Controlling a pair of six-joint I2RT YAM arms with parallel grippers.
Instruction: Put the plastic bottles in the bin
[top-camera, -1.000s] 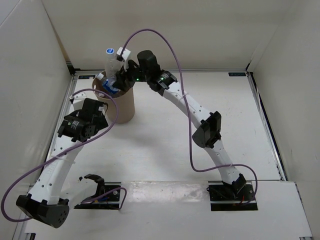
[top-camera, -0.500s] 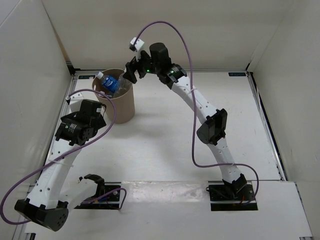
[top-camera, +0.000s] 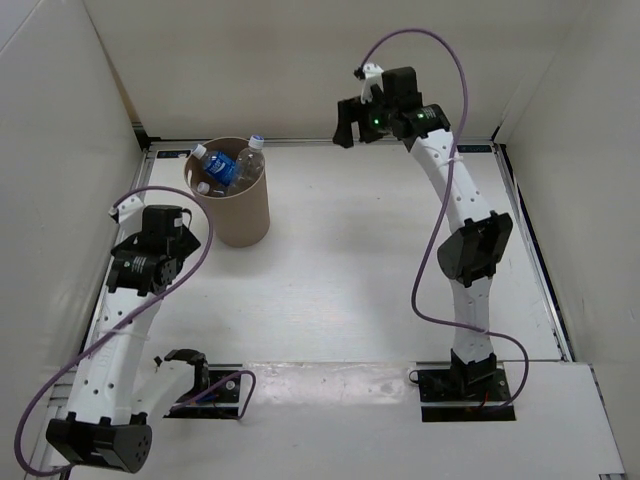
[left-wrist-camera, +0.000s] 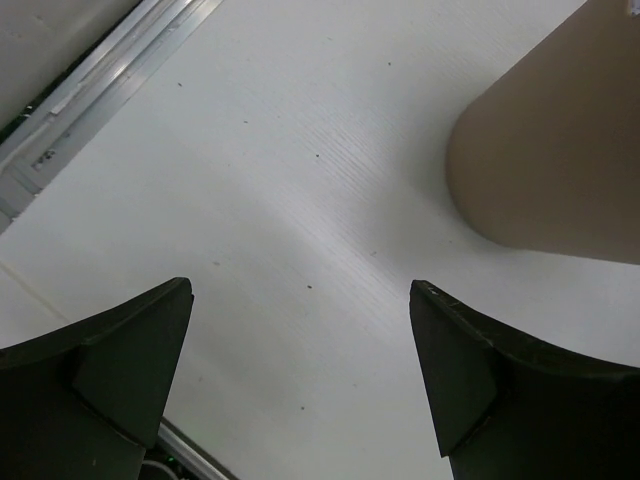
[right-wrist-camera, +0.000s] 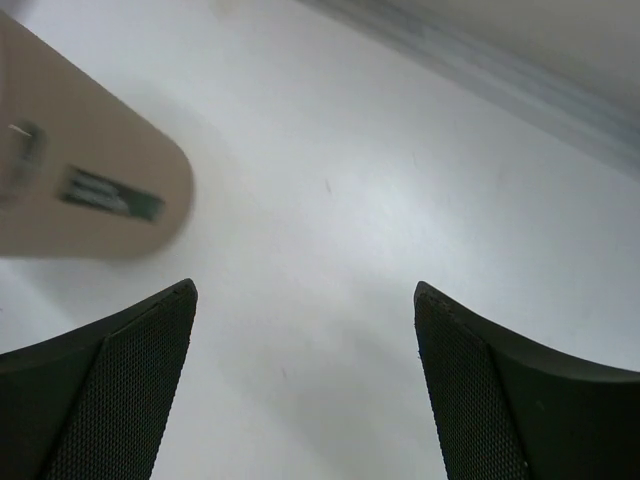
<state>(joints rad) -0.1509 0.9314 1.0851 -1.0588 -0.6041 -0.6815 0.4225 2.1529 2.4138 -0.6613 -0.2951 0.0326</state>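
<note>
- While both arms hang clear, the tall tan cardboard cylinder bin stands near the far left corner of the white table.
- Clear plastic bottles, white-capped, some blue-labelled, sit inside it.
- Left of it, the left gripper gapes wide, empty.
- At the far edge, the right gripper gapes wide, empty.

Tan bin; clear bottles, blue labels, white caps.
</note>
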